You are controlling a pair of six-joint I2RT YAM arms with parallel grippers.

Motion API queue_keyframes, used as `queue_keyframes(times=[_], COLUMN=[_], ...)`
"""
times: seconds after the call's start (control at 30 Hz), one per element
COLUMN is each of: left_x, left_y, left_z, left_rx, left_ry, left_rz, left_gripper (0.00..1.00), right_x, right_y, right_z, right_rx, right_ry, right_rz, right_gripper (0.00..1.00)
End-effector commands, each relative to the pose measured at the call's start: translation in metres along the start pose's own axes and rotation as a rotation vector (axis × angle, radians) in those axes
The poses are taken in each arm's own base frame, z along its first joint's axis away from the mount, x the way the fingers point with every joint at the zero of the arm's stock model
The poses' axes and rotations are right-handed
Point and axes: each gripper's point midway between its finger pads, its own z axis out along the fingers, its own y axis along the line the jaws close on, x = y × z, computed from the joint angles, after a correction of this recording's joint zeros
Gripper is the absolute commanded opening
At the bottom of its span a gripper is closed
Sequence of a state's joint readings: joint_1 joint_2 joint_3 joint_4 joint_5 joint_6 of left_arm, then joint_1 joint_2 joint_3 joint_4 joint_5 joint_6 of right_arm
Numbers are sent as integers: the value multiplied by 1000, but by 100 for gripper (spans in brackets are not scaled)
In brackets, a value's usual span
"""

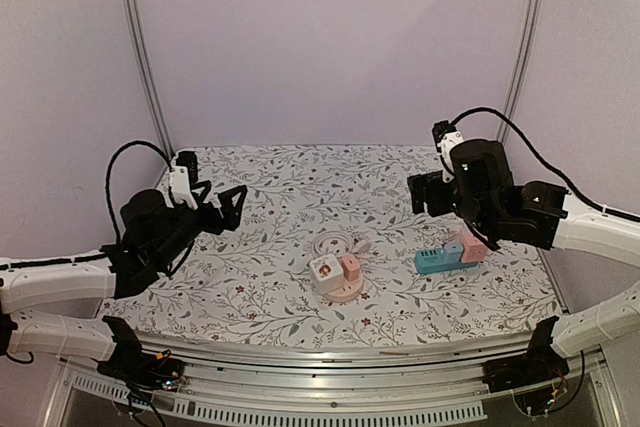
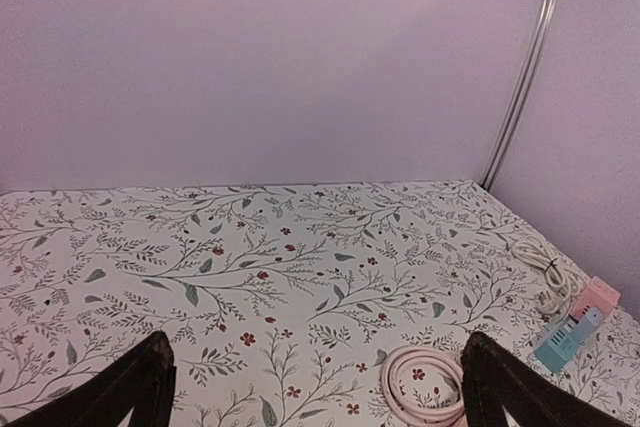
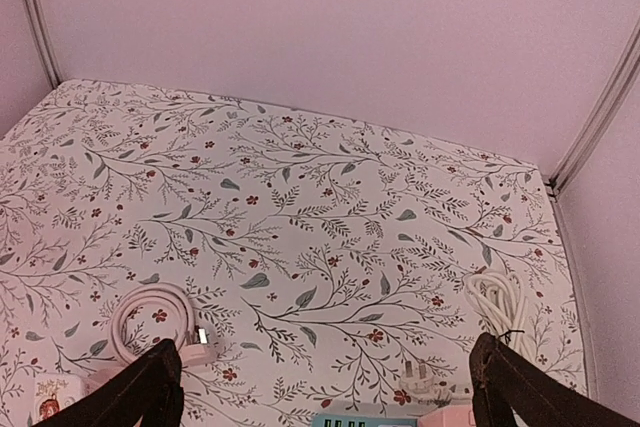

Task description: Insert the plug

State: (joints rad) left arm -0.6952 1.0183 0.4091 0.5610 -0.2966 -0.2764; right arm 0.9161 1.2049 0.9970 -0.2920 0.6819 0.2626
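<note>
A white plug [image 3: 418, 377] lies on the floral cloth with its prongs showing, its white cable [image 3: 497, 299] coiled beside it. Just in front of it sits a teal power strip [image 1: 440, 260] with a pink block [image 1: 470, 247] at its right end. My right gripper [image 3: 325, 347] hangs open above them with nothing between its fingers; from above, the right gripper [image 1: 425, 195] hovers behind the strip. My left gripper [image 1: 215, 205] is raised over the table's left side, open and empty. In its own view the left gripper [image 2: 315, 342] frames cloth and a coiled pink cable.
A round pink socket base [image 1: 343, 292] carrying a white cube [image 1: 322, 271] and a pink plug [image 1: 349, 267] stands at centre front. Behind it lies a coiled pink cable [image 1: 335, 244] with a USB end [image 3: 200, 337]. Walls and metal posts [image 1: 140, 57] enclose the table.
</note>
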Motion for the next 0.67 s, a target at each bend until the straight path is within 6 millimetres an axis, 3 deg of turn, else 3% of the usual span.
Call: queue_keyframes(times=[0.0,0.5,0.63], left_x=[4,6,6], left_y=[10,11,12], left_z=[-3,-1,0], left_rx=[-27,-36,-38], left_ry=[8,14,13], left_rz=[16,18,20], left_gripper=[99,99,99], right_x=[-8,7,4], right_y=[0,20,7], right_z=[-8,-3,-2], right_rx=[-43,-144,-102], right_ry=[-61,-29,-43], right_rz=[-5,-70,-49], right_gripper=[99,99,99])
